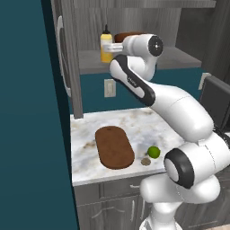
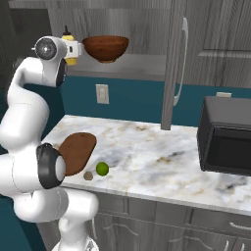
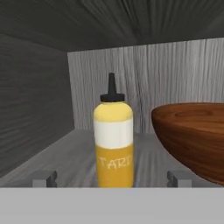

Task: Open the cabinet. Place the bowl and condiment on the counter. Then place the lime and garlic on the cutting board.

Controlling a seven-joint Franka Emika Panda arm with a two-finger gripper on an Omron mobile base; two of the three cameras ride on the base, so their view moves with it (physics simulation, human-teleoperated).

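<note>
The cabinet (image 1: 90, 63) stands open, its door (image 1: 65, 58) swung out to the left. On its shelf the yellow condiment (image 3: 113, 144) stands upright, with the brown bowl (image 3: 192, 140) just to its right. My gripper (image 3: 111, 179) is open at the shelf's front, its fingertips (image 3: 43, 178) spread to either side of the bottle and holding nothing. In the left base view the hand reaches toward the condiment (image 1: 106, 45) and covers most of the bowl (image 1: 128, 36). On the counter (image 1: 85, 134) lie the cutting board (image 1: 114, 146), the lime (image 1: 154, 152) and the garlic (image 1: 145, 161).
A dark microwave (image 2: 228, 142) sits on the counter's right end. The right cabinet door (image 2: 176, 63) stands edge-on with its silver handle. A wall outlet (image 2: 102, 93) is on the teal backsplash. A teal wall (image 1: 27, 134) bounds the counter on the left.
</note>
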